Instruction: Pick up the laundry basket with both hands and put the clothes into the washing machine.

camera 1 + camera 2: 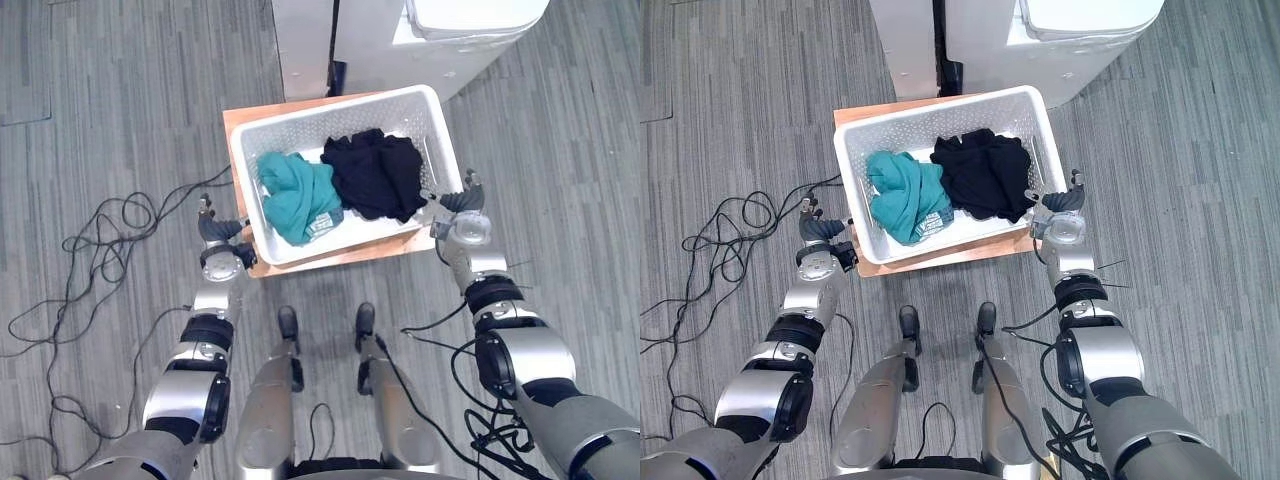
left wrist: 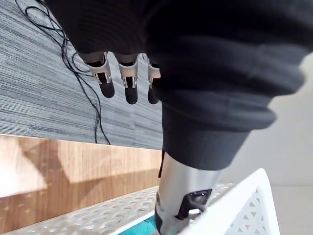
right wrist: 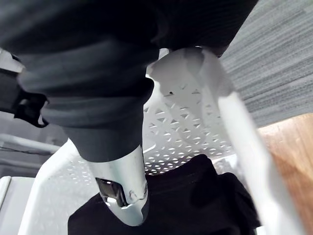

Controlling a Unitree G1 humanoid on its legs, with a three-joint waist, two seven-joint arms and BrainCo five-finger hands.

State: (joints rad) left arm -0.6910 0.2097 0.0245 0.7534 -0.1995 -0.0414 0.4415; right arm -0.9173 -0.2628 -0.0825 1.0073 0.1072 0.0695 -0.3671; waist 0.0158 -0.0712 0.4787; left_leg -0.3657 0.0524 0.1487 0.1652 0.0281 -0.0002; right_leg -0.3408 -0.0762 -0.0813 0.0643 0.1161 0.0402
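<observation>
A white perforated laundry basket (image 1: 340,108) sits on a low wooden board (image 1: 330,255). Inside lie a teal garment (image 1: 298,195) on the left and a black garment (image 1: 378,172) on the right. My left hand (image 1: 218,232) is beside the basket's front left corner. Its fingers (image 2: 129,85) are straight out over the floor and its thumb (image 2: 178,191) reaches towards the rim (image 2: 244,200). My right hand (image 1: 462,205) is against the right rim (image 3: 239,122), with its thumb (image 3: 124,186) inside above the black garment (image 3: 195,196).
A white washing machine (image 1: 450,30) stands just behind the basket, with a white cabinet (image 1: 300,45) to its left. Grey striped floor (image 1: 560,170) lies open on both sides of the board.
</observation>
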